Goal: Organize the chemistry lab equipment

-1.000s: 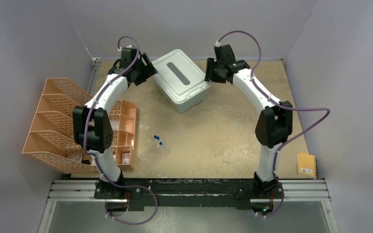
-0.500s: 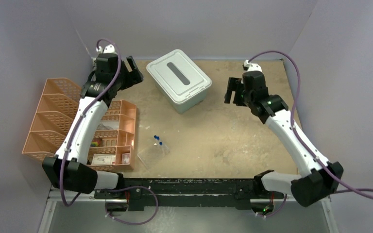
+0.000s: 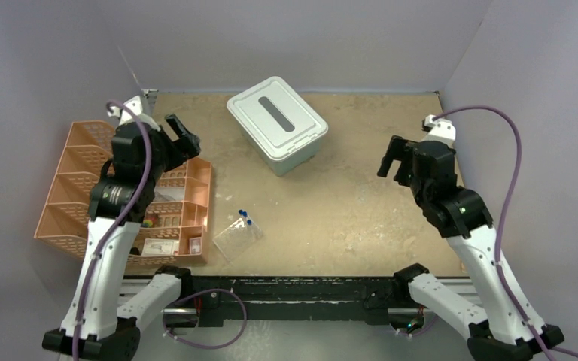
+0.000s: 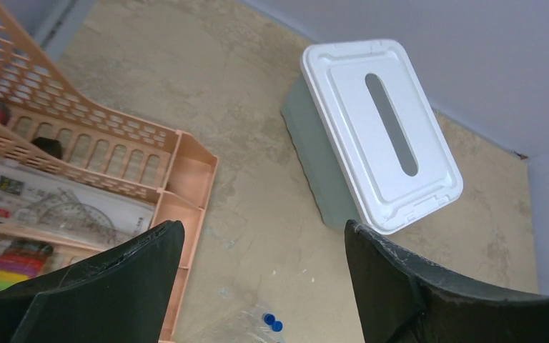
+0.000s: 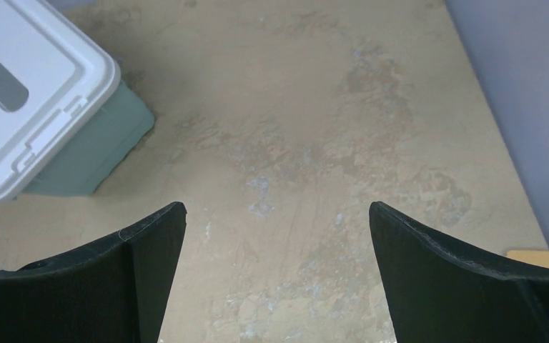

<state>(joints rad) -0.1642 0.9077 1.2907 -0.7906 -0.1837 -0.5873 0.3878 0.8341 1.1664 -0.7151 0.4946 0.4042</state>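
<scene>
Left hand [image 4: 263,227] gapes empty; blue-capped tubes [image 3: 245,218] lie against the clear bag [image 3: 238,241].

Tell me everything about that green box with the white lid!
The box looks like plastic: teal walls under a pale grey lid with a long dark slot down its middle and a small tab at one end. The lid is on. It stands turned at an angle on the sandy table, near the back. Nothing else touches it.
</scene>
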